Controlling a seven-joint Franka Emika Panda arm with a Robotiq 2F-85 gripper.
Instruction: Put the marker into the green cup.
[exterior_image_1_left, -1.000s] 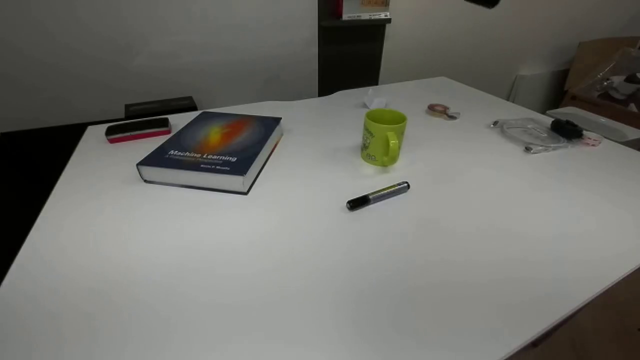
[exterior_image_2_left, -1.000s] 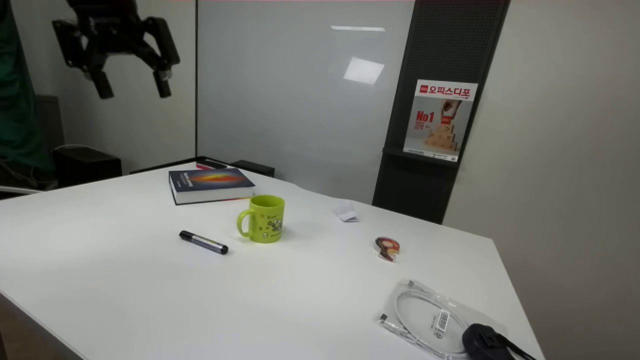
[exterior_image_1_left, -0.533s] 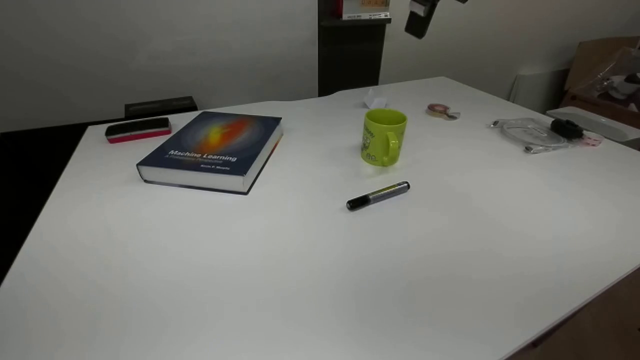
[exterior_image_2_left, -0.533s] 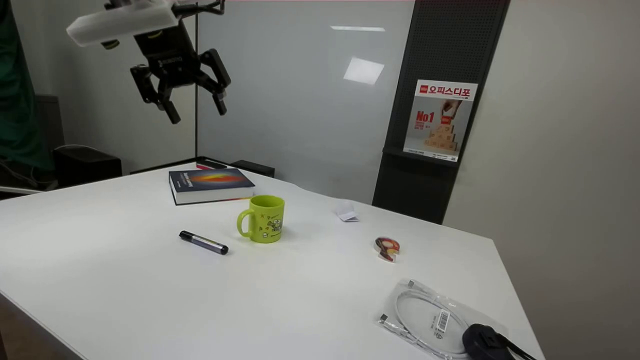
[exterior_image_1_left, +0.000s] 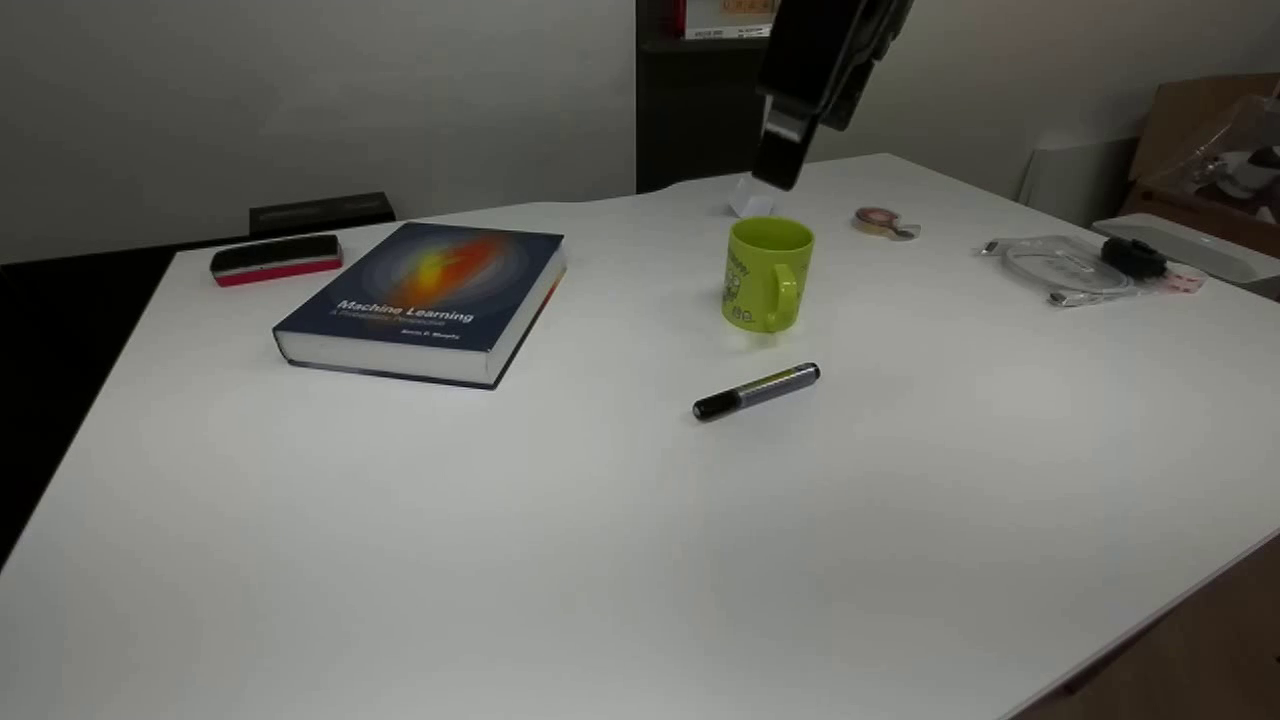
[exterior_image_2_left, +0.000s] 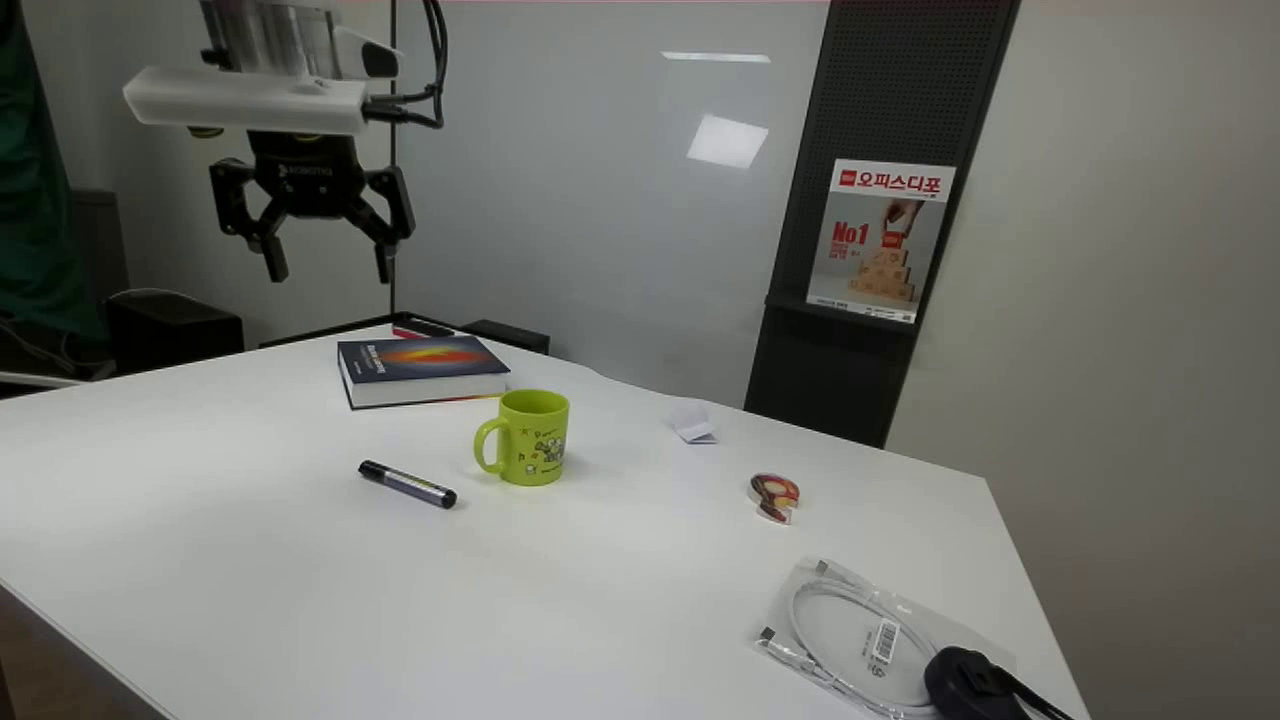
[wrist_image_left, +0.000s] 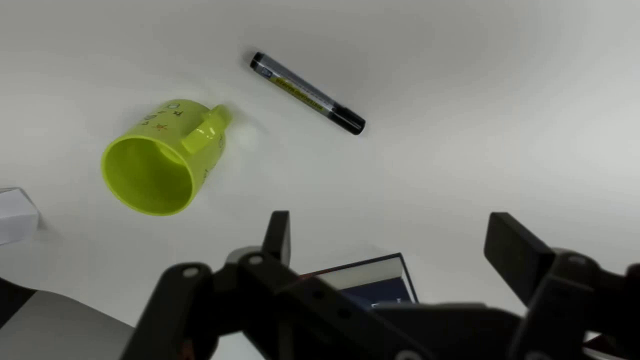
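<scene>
Claw (exterior_image_2_left: 331, 272) is hovering, jaws spread and empty, likely needing rotation for closing across the marker (wrist_image_left: 307, 93) lying well inboard of the edges of the worktop (exterior_image_2_left: 560, 590).

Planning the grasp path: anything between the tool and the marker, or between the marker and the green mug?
Nothing visible on either leg: in the wrist view, no object lies between tool and marker, or marker and green mug, whose handle sits on the marker's side.
</scene>
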